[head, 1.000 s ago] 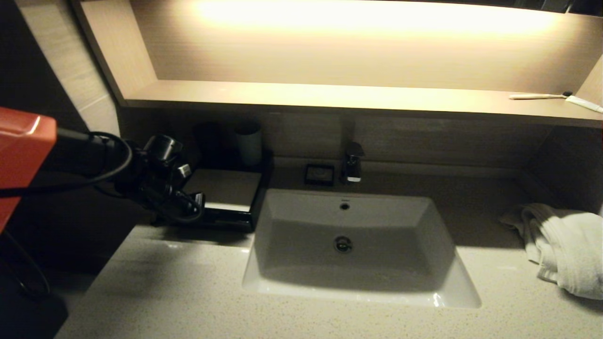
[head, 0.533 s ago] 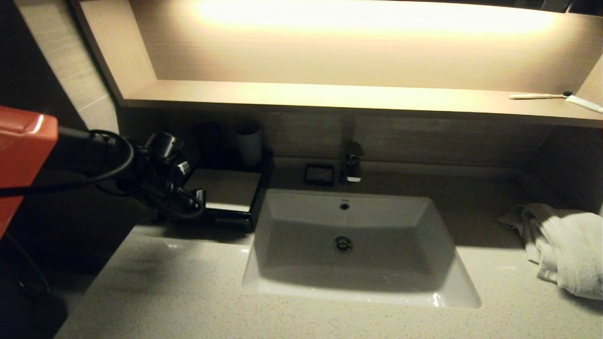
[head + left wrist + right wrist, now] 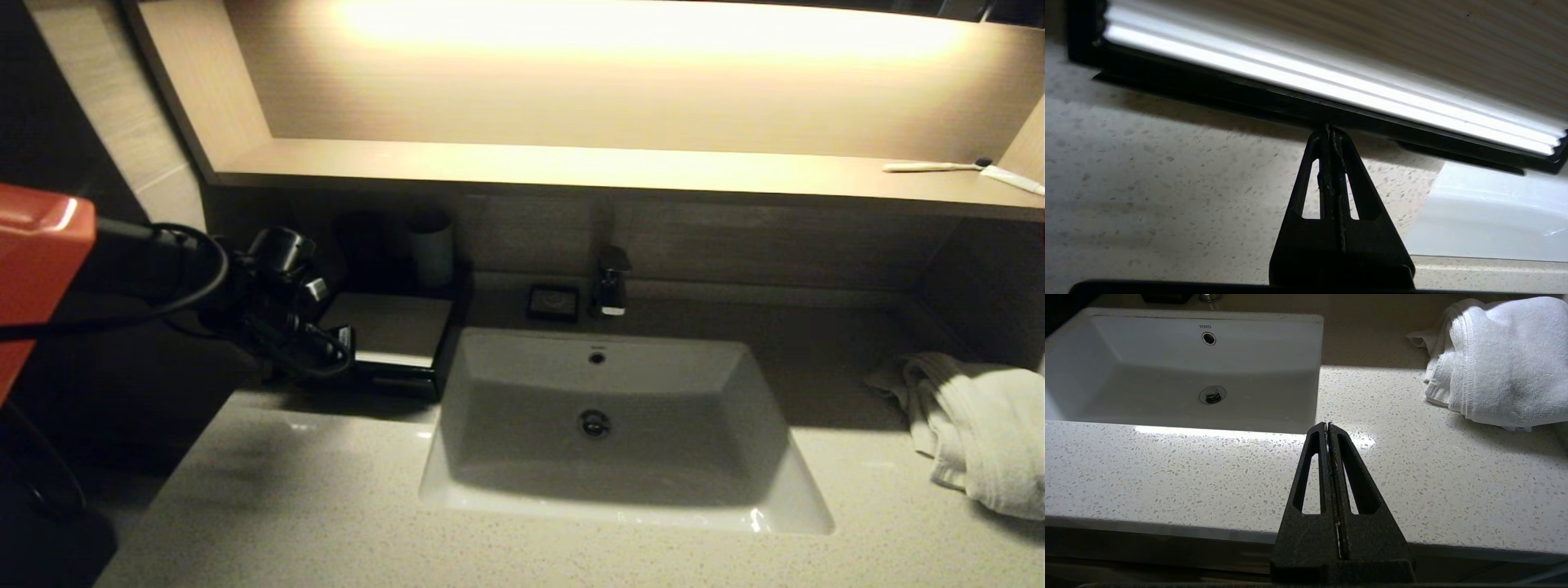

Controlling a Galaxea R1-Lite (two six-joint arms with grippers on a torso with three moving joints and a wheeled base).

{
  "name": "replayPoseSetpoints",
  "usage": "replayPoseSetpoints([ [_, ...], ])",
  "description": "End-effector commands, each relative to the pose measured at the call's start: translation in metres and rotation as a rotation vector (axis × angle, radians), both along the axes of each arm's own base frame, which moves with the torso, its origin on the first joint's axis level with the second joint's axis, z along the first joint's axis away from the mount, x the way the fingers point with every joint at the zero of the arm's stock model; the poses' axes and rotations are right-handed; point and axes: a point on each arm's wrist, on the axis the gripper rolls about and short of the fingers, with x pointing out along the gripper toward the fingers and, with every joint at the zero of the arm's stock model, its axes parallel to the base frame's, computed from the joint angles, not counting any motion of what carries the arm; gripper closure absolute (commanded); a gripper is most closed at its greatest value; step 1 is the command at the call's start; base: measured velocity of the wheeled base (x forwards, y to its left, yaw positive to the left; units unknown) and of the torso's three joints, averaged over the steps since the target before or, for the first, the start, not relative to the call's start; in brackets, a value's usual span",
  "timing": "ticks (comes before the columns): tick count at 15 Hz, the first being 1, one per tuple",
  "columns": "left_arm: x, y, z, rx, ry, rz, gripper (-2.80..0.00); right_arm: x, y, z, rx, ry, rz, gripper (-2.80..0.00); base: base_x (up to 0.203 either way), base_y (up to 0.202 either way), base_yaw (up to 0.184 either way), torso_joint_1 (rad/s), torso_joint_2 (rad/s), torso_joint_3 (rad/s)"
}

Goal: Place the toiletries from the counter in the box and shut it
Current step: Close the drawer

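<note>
The low black box (image 3: 396,331) with its cream top panel stands on the speckled counter (image 3: 310,506), just left of the white basin (image 3: 612,425). My left gripper (image 3: 344,347) is shut and empty, its tips against the box's black front edge (image 3: 1241,96) in the left wrist view (image 3: 1327,130). The drawer looks pushed in. No wrapped toiletries show anywhere on the counter. My right gripper (image 3: 1327,425) is shut and empty, held over the counter's front edge right of the basin; it is out of the head view.
A pale cup (image 3: 431,245) stands behind the box. A small black dish (image 3: 553,302) and the tap (image 3: 611,282) sit behind the basin. A white towel (image 3: 980,425) lies at the right. A toothbrush (image 3: 931,167) lies on the lit shelf.
My left gripper has shifted only slightly at the box's front. The box and everything else look the same.
</note>
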Motion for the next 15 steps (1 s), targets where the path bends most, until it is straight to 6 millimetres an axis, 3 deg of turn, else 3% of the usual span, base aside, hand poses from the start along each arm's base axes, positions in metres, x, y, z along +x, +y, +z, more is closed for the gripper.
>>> replayPoseSetpoints([
  [1,-0.01,0.001,0.008,0.001,0.0,-0.003,0.0,0.0,0.0,0.0,0.0,0.0,0.0,0.0,0.0,0.0,0.0,0.0,0.0,0.0],
  [4,-0.027,0.003,0.021,0.013,-0.021,-0.02,0.0,0.0,0.0,0.0,0.0,0.0,0.0,0.0,0.0,0.0,0.0,0.0,0.0,0.0],
  [10,-0.092,0.01,0.054,0.077,-0.111,-0.119,0.0,0.0,0.0,0.0,0.0,0.0,0.0,0.0,0.0,0.0,0.0,0.0,0.0,0.0],
  [13,-0.125,0.014,0.045,0.125,-0.174,-0.147,0.0,0.0,0.0,0.0,0.0,0.0,0.0,0.0,0.0,0.0,0.0,0.0,0.0,0.0],
  [15,-0.141,0.017,0.042,0.19,-0.323,-0.107,0.0,0.0,0.0,0.0,0.0,0.0,0.0,0.0,0.0,0.0,0.0,0.0,0.0,0.0],
])
